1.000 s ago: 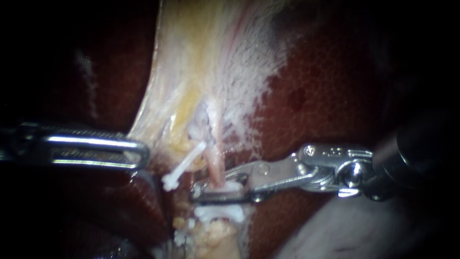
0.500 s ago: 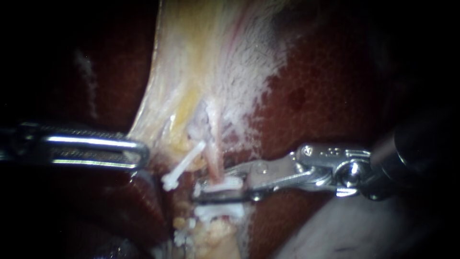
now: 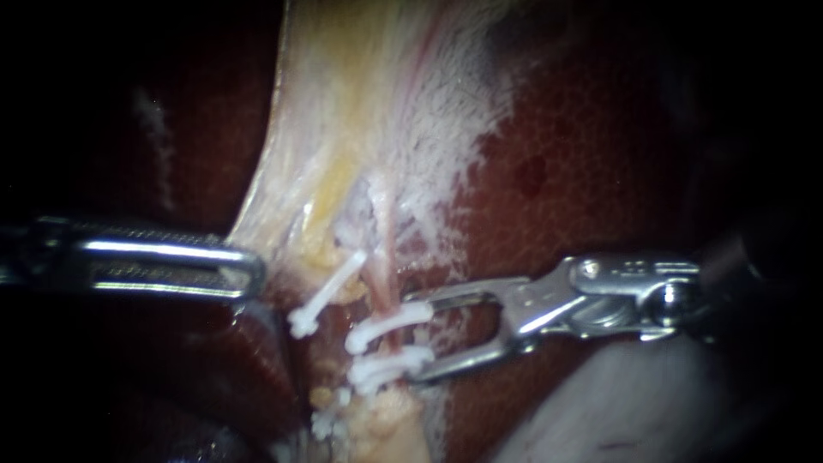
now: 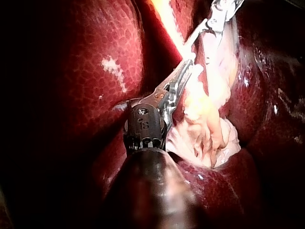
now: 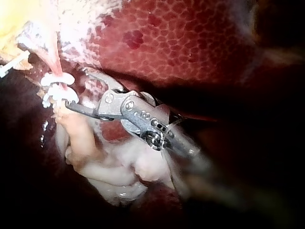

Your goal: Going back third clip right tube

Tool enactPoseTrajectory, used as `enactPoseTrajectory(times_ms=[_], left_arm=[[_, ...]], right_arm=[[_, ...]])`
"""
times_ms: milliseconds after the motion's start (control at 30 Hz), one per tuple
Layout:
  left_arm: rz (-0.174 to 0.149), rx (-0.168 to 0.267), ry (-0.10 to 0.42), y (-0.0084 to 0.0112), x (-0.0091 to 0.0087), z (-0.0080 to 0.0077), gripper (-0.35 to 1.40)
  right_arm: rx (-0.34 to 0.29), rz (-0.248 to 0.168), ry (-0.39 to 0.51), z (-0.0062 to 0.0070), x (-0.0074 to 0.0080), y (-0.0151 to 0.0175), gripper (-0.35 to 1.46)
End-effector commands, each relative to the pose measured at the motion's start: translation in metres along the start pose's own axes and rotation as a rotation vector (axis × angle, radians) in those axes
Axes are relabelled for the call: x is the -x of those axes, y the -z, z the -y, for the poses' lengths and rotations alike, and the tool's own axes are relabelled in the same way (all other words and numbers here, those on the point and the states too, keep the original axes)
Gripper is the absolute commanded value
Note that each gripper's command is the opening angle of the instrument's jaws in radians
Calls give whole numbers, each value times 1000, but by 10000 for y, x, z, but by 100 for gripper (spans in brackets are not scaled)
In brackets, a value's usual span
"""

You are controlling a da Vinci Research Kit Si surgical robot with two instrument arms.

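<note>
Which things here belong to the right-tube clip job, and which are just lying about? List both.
In the job: right instrument, jaws open; right tube; upper clip and lower clip on it.
Lying about: left instrument; slanted clip beside the tube; liver.

Right instrument [image 3: 417, 336] is sitting jaws-open just right of the right tube [image 3: 382, 266], blocking that side. Upper clip [image 3: 387, 319] and lower clip [image 3: 386, 367] are crossing the tube, with their ends poking into the jaw gap. A slanted clip [image 3: 330, 290] is crowding the tube's left. Left instrument [image 3: 233, 271], clamping the gallbladder [image 3: 343, 103] edge, is closing off the left. Bare liver [image 3: 583, 154] above the right instrument is lying open.
</note>
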Motion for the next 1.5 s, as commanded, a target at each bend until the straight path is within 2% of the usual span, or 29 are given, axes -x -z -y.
enactPoseTrajectory(times_ms=[33, 267, 467, 600, 800, 933, 1000, 1167, 1367, 1500], left_arm=[[0, 0, 1, 0, 0, -1, -35], [1, 4, 0, 1, -2, -8, -35], [2, 6, 0, 1, -3, -12, -35], [4, 12, -2, 1, -7, -24, -35], [9, 18, -2, -9, -30, -54, -35], [-18, 39, 11, -29, -59, -76, -35], [-27, 42, 11, -37, -69, -81, -35], [-38, 31, 14, -50, -73, -75, -35], [-42, 20, 14, -54, -71, -60, -35], [-44, 15, 13, -57, -74, -58, -35]], right_arm=[[4, -1, 20, 0, -2, 8, 57], [30, -5, 97, -1, -22, 47, 60], [34, -7, 120, 5, -38, 56, 60], [34, -7, 121, 8, -38, 55, 60], [36, -6, 121, 8, -37, 56, 60], [36, -6, 122, 9, -37, 56, 60], [36, -6, 122, 10, -37, 56, 60], [33, -6, 122, 12, -38, 56, 60], [30, -6, 122, 12, -38, 56, 60], [30, -6, 122, 12, -38, 56, 60]])
